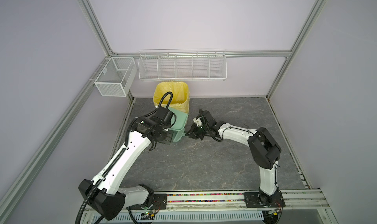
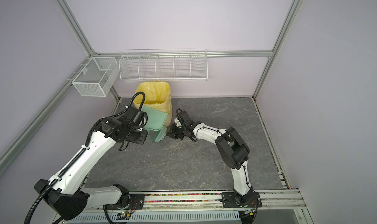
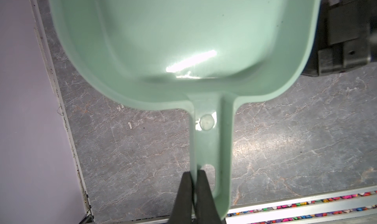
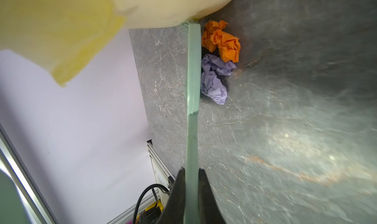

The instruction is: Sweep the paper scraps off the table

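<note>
- Lavender-grey walls [image 1: 204, 18] and aluminium rails [image 1: 95, 25] are seen around the table [image 1: 204, 161] in both top views. A bin [image 1: 171, 96] lined with yellow film is set at the table's back edge, below a white wire basket [image 1: 182, 66].
- Directly in front of the bin, a mint-green dustpan [image 1: 177, 118] is held raised and tilted, with its mouth towards the bin's rim. Whether the two touch cannot be told. The dustpan is reached by the left arm [image 1: 126, 157], whose fingers are hidden under the wrist.
- Just right of the bin's front, low beside the dustpan, a green brush [image 1: 178, 136] is held by the right gripper [image 1: 186, 134].
- From the left wrist, the left gripper [image 3: 192, 174] is shown pinched narrowly on one edge of the dustpan's handle, beside its hanging hole. Veined table surface is seen beneath the pan.
- From the right wrist, the right gripper [image 4: 190, 172] is shown closed tight on the brush's flat handle. The brush head is seen reaching up to the bin's base.
- The paper scraps [image 4: 214, 84] are shown lying on the table against one side of the brush head, close to the bin's base. The orange wads are nearest the bin and the lavender wads are just beyond them.
</note>
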### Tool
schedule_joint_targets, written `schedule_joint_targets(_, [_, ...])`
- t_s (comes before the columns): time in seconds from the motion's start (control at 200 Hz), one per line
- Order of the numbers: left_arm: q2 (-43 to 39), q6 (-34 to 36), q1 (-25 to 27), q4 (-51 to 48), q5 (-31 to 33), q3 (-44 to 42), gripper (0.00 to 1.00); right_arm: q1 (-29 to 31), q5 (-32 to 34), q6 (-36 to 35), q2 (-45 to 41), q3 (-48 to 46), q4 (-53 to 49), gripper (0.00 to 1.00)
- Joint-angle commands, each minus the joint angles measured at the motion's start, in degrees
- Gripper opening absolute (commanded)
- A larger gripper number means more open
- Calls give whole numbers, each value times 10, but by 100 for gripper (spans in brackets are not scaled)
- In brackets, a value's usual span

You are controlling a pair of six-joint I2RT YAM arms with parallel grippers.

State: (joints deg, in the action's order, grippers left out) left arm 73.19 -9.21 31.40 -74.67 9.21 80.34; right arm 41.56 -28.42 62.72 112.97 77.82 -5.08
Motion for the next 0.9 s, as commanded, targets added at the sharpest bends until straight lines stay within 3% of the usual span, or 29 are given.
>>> schedule_joint_targets(0.0, [8, -9, -4, 11, -36, -9, 0, -21, -17, -5, -34, -47, -32, 7])
schedule_joint_targets(0.265, [12, -17, 3, 21, -80, -35, 0, -75, -18, -88, -121, -113, -125, 7])
schedule_joint_targets(0.77, [38, -70, 70, 86, -115, -84, 0, -236, -31, -254, -270, -165, -355, 7])
schedule_joint_targets(0.895, [70, -90, 96, 121, -135, -91, 0, -246, -96, -258, -298, -148, -355, 7])
